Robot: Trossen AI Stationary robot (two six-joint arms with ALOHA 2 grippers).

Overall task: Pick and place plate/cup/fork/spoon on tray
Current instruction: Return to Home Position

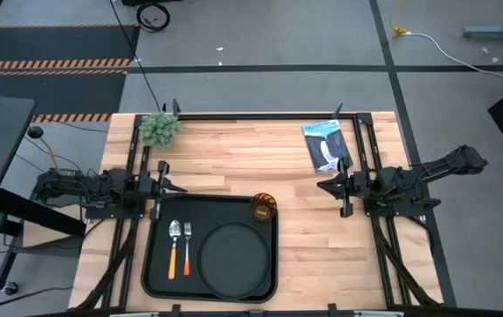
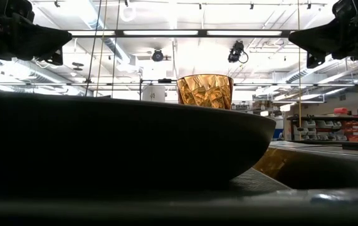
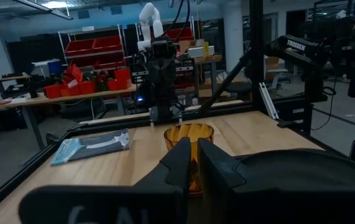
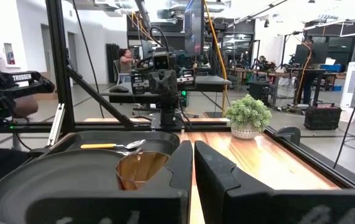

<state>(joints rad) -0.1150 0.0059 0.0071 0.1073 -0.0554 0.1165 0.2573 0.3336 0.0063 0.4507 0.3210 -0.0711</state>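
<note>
High view, layout: we see the tray (image 1: 211,248) at the near left of the tabletop (image 1: 260,163), carrying the plate (image 1: 234,260), the spoon (image 1: 173,249) and fork (image 1: 187,248) side by side beside the plate, and the cup (image 1: 262,207) in the tray's far corner.
High view, arms: left pincer (image 1: 173,187) hangs just off the tray's far left corner, right pincer (image 1: 329,187) well apart over bare wood; neither carries anything.
Low view: the cup (image 2: 205,91) stands upright behind the plate's rim (image 2: 166,135).
Left wrist view: left pincer (image 3: 195,163) clenched on nothing, cup (image 3: 189,140) beyond it.
Right wrist view: right pincer (image 4: 193,160) clenched, nothing between the fingers.
Handling, our judgement: the cup looks light, rigid, faceted and a bit slick, so take it across the rim. The cutlery is thin and low; pinch mid-handle. The plate is stiff; grip its raised rim.
Progress, our judgement: all four items appear placed.
</note>
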